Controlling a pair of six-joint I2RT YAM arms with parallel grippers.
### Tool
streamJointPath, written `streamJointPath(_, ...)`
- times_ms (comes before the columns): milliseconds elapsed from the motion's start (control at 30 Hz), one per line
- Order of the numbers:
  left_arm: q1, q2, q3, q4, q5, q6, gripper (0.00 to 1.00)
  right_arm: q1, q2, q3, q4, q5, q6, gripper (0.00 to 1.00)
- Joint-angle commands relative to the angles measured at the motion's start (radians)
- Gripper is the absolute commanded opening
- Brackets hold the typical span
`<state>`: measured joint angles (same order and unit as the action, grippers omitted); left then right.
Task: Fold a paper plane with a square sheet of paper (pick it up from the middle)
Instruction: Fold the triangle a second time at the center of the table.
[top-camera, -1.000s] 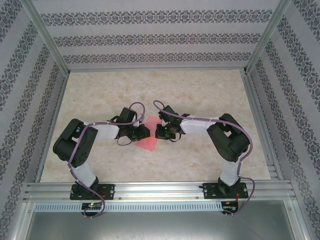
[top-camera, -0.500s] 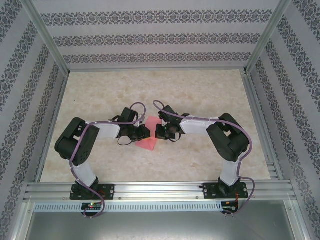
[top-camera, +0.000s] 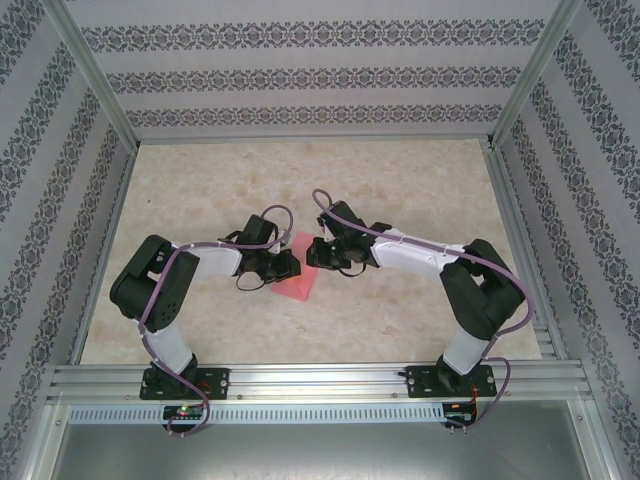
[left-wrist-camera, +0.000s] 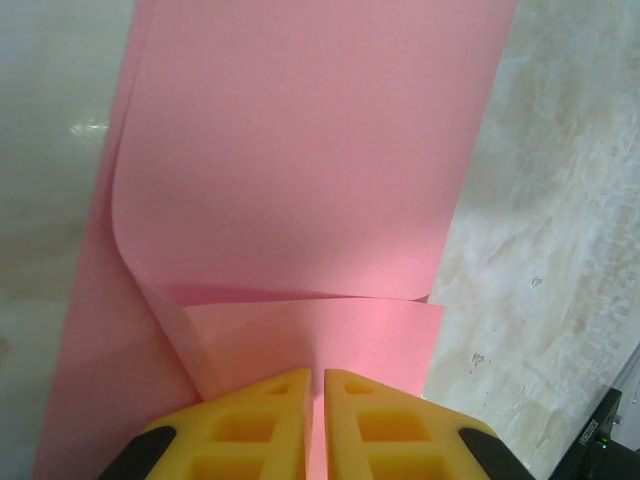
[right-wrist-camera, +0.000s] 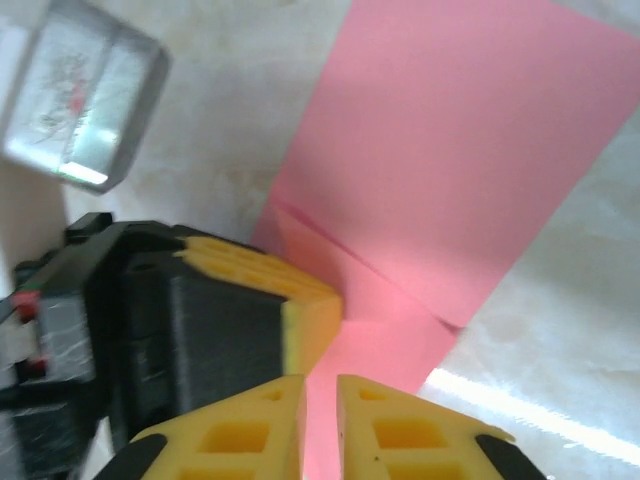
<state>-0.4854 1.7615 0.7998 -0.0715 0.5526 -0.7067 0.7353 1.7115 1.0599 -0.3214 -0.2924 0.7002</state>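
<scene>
Broadly, the marbled worktop (top-camera: 400, 190) is carrying the square sheet of paper (top-camera: 300, 284) near its middle, between the two arms, where it is lying partly doubled over on itself. Being thin, light and limp, the sheet is probably going to bend at the slightest push, slide on the smooth top and crease wherever it is squeezed, so I am judging that holds belong on an edge or along the fold line, pinched gently. In the left wrist view a flap is curling over in a soft, unpressed bend. The left fingers (left-wrist-camera: 265, 425) are standing almost together, only a thin slit showing, and are pressing down on the sheet just below that bend. The right fingers (right-wrist-camera: 385, 430) are held clear above the sheet on the opposite side, just beside the left ones; they are standing a little apart with pink showing in the gap, and they are neither gripping nor straddling the paper.
</scene>
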Motion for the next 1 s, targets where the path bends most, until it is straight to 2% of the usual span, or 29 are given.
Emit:
streamJointPath(0, -0.008, 0.022, -0.017, -0.095, -0.092, 0.019, 0.13, 0.059, -0.005, -0.027, 0.011, -0.021, -0.012, 0.12)
streamJointPath(300, -0.008, 0.023, -0.026, -0.076, -0.095, 0.003, 0.12, 0.125, 0.059, -0.055, 0.082, -0.056, 0.030, 0.06)
streamJointPath(967, -0.008, 0.029, -0.027, -0.069, -0.094, -0.003, 0.10, 0.131, 0.145, -0.081, 0.043, -0.039, 0.018, 0.02)
